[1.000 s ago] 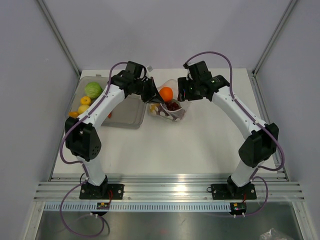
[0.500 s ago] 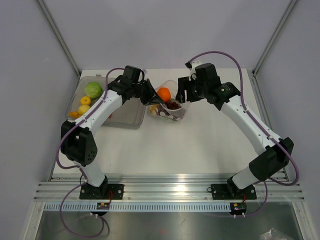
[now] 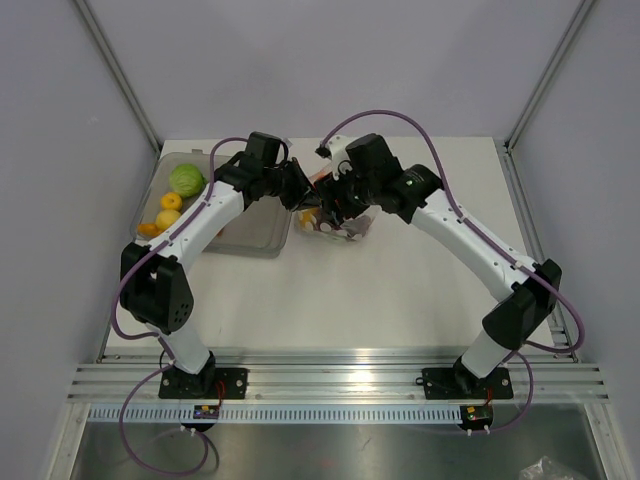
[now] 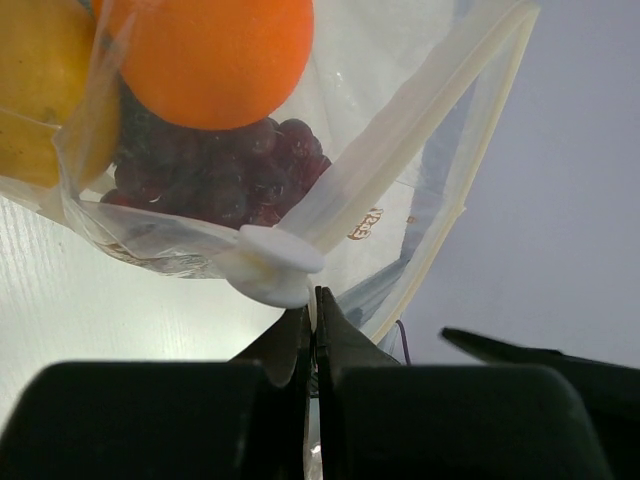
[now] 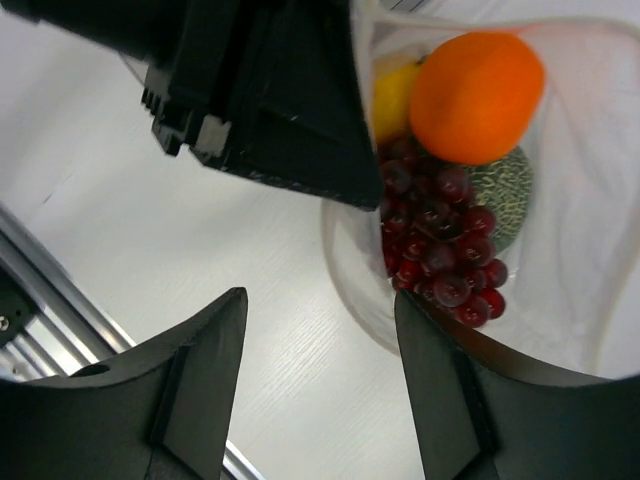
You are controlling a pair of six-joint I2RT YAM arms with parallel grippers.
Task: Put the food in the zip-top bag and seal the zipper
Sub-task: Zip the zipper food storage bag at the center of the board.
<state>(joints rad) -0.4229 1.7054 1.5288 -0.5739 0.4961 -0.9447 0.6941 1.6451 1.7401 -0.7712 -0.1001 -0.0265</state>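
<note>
The zip-top bag (image 3: 345, 228) stands mouth-up at the table's back centre. It holds an orange (image 5: 475, 95), dark red grapes (image 5: 440, 240), a yellow piece (image 5: 393, 95) and a green patterned piece (image 5: 512, 200). My left gripper (image 3: 300, 192) is shut on the bag's mouth edge, right beside the white slider tab (image 4: 275, 265) of the zipper (image 4: 420, 130); in its wrist view the jaws (image 4: 315, 295) meet on the plastic. My right gripper (image 3: 335, 198) hangs open and empty just over the bag's mouth, its jaws (image 5: 318, 298) wide apart above the table beside the bag.
A grey translucent tray (image 3: 250, 228) lies left of the bag. It holds a green cabbage (image 3: 186, 179), two yellow pieces (image 3: 169, 207) and an orange piece (image 3: 147, 229). The left arm crosses over the tray. Walls close the sides and back.
My right arm has swung left from the bag's right side to just over its mouth, next to the left gripper. The left gripper has kept its hold on the bag's edge.
</note>
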